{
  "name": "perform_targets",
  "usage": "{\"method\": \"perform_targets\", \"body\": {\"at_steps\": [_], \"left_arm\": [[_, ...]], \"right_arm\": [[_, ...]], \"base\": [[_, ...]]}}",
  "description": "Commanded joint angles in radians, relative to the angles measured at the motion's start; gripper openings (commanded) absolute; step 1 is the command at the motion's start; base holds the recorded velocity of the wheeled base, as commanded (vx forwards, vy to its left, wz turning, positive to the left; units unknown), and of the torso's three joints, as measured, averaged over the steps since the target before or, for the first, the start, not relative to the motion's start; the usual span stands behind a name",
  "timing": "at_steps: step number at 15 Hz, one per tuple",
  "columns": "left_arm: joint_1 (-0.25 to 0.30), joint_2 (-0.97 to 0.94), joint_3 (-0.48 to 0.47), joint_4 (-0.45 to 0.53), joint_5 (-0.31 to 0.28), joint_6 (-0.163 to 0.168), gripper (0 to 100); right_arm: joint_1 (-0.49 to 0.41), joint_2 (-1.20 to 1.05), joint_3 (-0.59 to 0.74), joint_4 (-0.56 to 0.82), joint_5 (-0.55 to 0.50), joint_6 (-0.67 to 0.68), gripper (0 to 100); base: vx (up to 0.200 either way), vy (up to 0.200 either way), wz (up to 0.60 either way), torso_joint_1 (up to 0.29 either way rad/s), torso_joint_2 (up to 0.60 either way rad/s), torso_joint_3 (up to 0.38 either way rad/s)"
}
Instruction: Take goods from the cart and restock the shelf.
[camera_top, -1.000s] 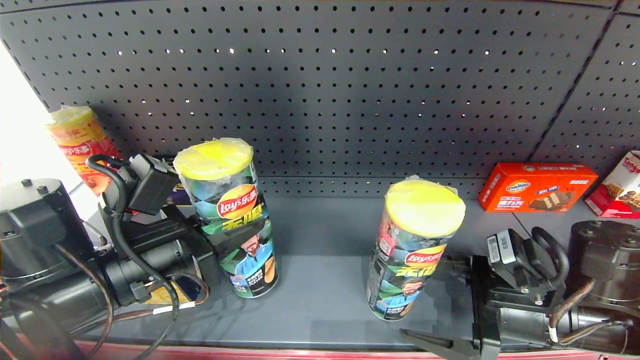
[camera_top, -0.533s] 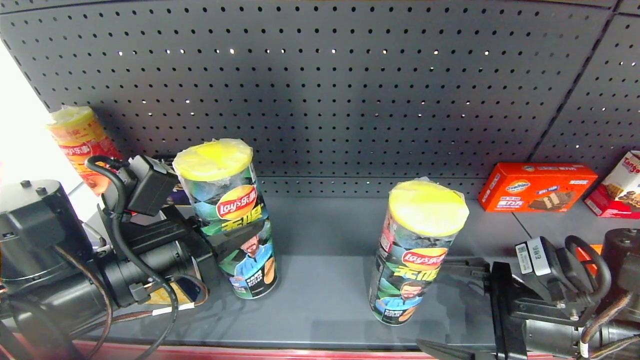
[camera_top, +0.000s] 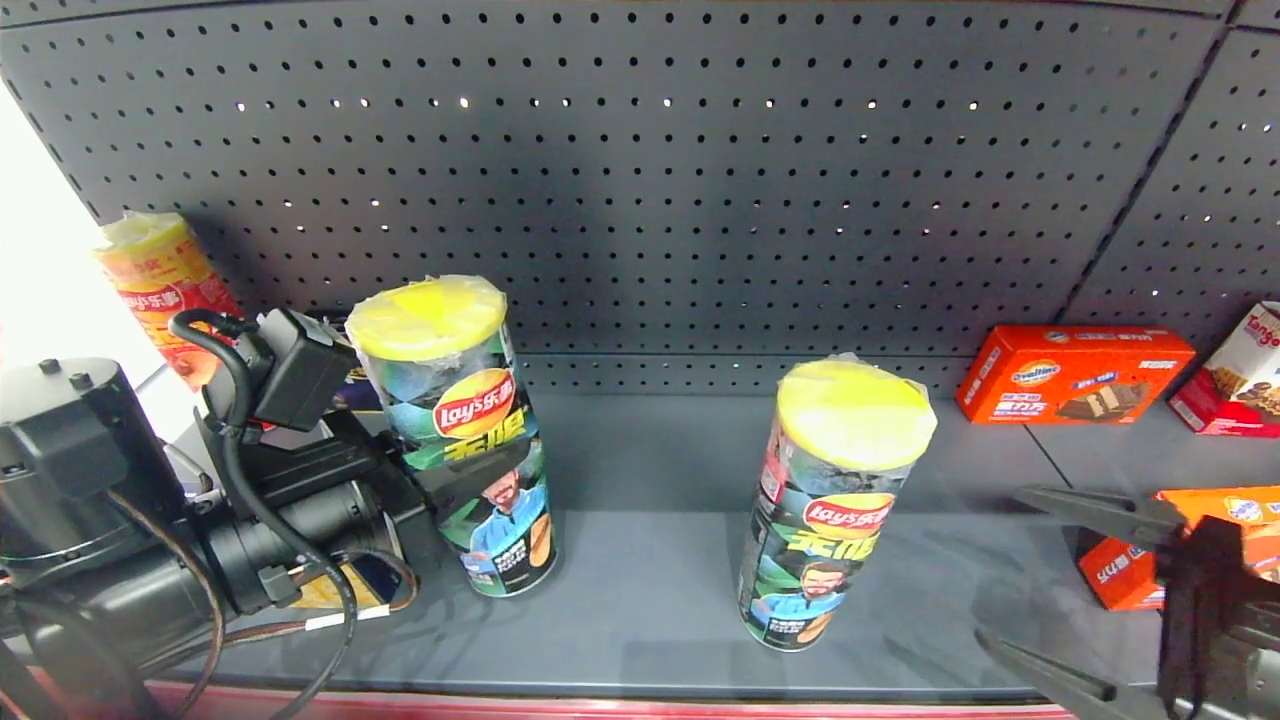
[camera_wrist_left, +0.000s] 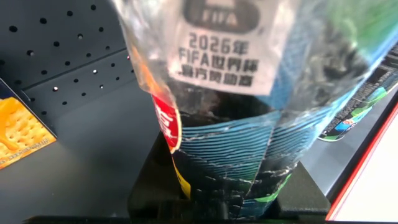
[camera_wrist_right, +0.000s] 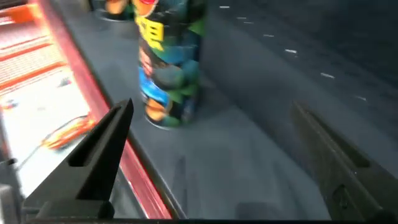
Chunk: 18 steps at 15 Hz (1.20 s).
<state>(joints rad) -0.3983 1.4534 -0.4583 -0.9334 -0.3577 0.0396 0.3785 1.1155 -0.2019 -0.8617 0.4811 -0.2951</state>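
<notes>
Two cans on the shelf (camera_top: 650, 560), one in your grip.
Your left end effector (camera_top: 470, 478) is clamped on the left chip can (camera_top: 450, 400) at 9 o'clock. The right chip can (camera_top: 835, 520) stands free at 3 o'clock of it, and your right end effector (camera_top: 1060, 595) is near at 4 o'clock, fingers apart.

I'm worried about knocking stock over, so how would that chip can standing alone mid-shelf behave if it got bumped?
The right chip can is tall and narrow on a small base, so it would probably tip easily, then roll, being round. Its wrinkled plastic wrap looks glossy, so likely somewhat slippery. The open right gripper stands clear of it.
</notes>
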Motion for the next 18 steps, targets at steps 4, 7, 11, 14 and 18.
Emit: {"method": "perform_targets", "body": {"at_steps": [4, 7, 11, 14, 18], "left_arm": [[-0.013, -0.002, 0.001, -0.001, -0.001, 0.003, 0], [-0.013, -0.004, 0.001, -0.001, -0.001, 0.006, 0], [-0.034, -0.004, -0.008, -0.001, -0.001, 0.006, 0], [-0.039, -0.005, -0.008, -0.001, -0.001, 0.006, 0], [-0.039, -0.024, 0.003, -0.001, -0.001, 0.006, 0]], "right_arm": [[-0.084, -0.64, 0.021, 0.5, -0.24, 0.042, 100], [-0.113, -0.898, 0.033, 0.734, -0.392, 0.1, 100], [-0.135, -1.027, 0.059, 0.84, -0.506, 0.206, 100], [-0.132, -1.027, 0.202, 0.782, -0.509, 0.218, 100], [-0.132, -1.027, 0.202, 0.8, -0.509, 0.266, 100]], "base": [[0.0, 0.0, 0.0, 0.0, 0.0, 0.0], [0.0, 0.0, 0.0, 0.0, 0.0, 0.0], [0.0, 0.0, 0.0, 0.0, 0.0, 0.0], [0.0, 0.0, 0.0, 0.0, 0.0, 0.0], [0.0, 0.0, 0.0, 0.0, 0.0, 0.0]]}}
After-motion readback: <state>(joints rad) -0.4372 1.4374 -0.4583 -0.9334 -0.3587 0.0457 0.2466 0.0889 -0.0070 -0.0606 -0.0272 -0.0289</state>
